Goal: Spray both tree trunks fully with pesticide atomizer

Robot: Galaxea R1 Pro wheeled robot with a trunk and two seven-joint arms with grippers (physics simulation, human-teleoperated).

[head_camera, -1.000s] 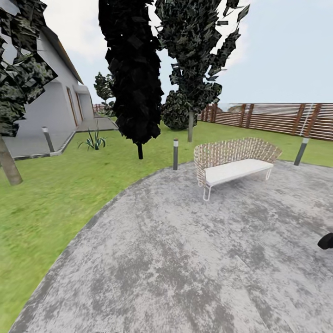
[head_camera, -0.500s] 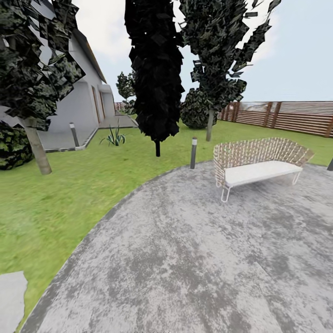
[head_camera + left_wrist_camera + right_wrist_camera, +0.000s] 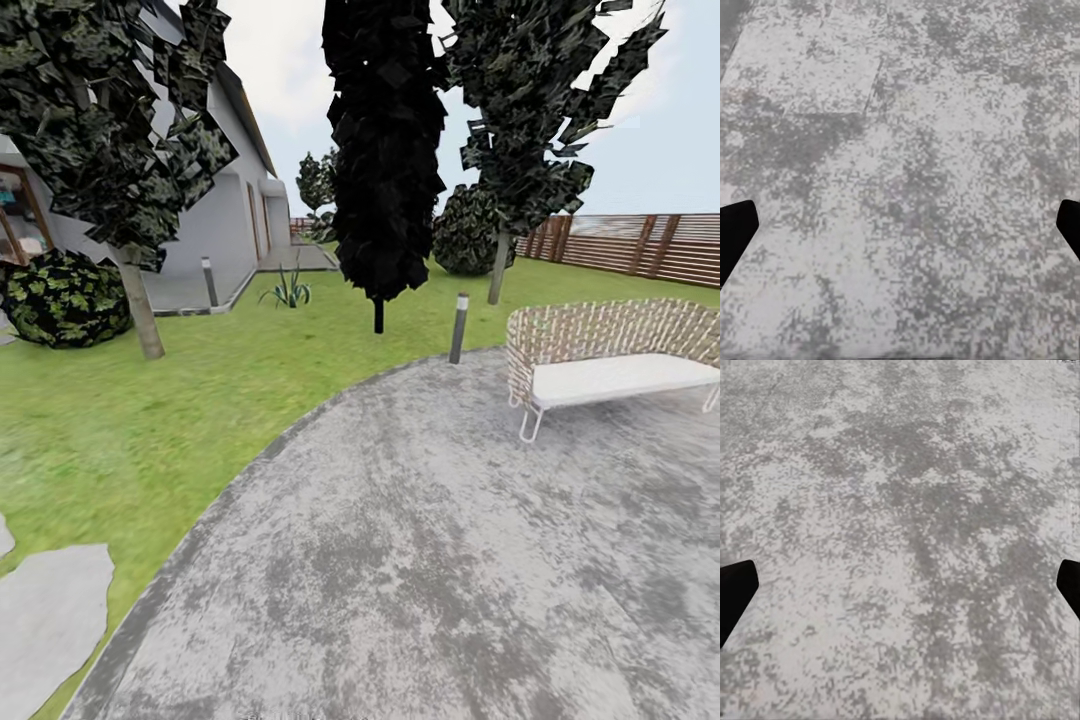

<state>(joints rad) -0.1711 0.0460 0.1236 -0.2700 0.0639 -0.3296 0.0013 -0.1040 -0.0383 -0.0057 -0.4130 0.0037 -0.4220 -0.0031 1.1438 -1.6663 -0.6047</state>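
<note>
- Camera has swung left since earlier; wicker bench (image 3: 612, 362) now sits at 3 o'clock.
- Left gripper (image 3: 900, 232) fingers (image 3: 735, 229) spread wide, empty, over grey paving (image 3: 907, 150).
- Right gripper (image 3: 900, 592) fingers (image 3: 735, 585) likewise apart, holding nothing.

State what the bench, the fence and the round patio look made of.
Bench: apparently woven wicker back, pale cushioned seat, thin white metal-looking legs. Fence: brown horizontal wooden slats. Patio: mottled grey, matte, likely concrete or stone.

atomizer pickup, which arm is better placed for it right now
Neither yet, as far as I can tell. The left tool and right tool both hang open above bare grey paving, holding nothing. Choose once the atomizer comes into sight.
</note>
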